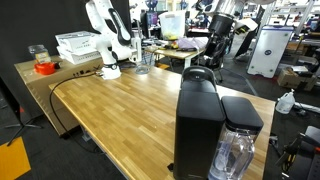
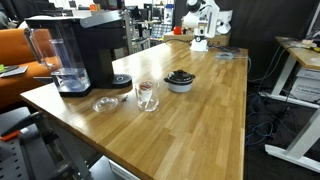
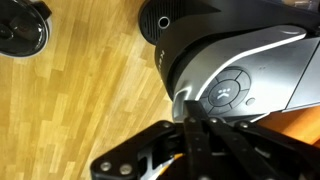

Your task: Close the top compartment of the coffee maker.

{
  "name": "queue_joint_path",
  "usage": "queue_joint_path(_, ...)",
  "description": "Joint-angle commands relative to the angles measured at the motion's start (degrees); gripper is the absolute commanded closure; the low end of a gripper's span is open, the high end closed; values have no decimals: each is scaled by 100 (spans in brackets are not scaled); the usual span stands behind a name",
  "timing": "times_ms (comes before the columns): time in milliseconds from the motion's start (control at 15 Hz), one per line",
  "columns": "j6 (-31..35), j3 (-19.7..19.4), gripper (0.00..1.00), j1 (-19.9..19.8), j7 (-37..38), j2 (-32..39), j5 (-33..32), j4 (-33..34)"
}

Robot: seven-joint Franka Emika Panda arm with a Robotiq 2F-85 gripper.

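No text, brand or number could be read in any of the views. In the wrist view, small pale marks were seen on the round button pad [image 3: 228, 90] on top of the coffee maker [image 3: 200, 40], at about three o'clock in that picture. They formed a small sad face.
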Motion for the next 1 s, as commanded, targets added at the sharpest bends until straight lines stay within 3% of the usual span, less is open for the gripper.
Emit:
queue_joint_path(0,-180,-40,100,-106,-304,64,285,21)
queue_joint_path(933,-340,71,100,-83,-448,123,277,237)
